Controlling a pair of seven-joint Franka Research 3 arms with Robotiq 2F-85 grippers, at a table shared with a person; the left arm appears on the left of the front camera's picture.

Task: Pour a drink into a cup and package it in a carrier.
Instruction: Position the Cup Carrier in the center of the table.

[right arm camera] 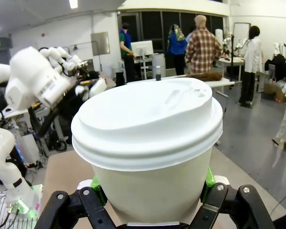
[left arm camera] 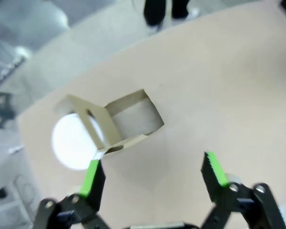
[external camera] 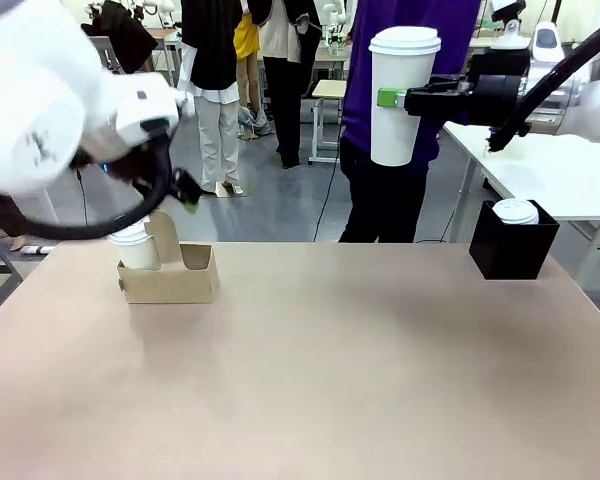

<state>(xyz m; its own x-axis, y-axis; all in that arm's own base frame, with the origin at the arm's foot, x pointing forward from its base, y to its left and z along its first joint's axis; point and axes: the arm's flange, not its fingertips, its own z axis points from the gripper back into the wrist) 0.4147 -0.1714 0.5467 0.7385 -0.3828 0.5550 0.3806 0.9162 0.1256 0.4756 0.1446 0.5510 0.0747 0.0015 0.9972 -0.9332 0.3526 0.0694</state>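
Packaging step: your right gripper clamps the lidded cup high at far right; your left gripper hangs open above the carrier. Next, lower the cup into its empty hole.

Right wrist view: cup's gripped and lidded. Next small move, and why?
Probably carry it left toward the carrier, staying high. The right hand is shut on the cup, well above the table, at the right. The carrier has one empty hole beside another lidded cup. The left hand hangs open just above it, so it may need to clear first.
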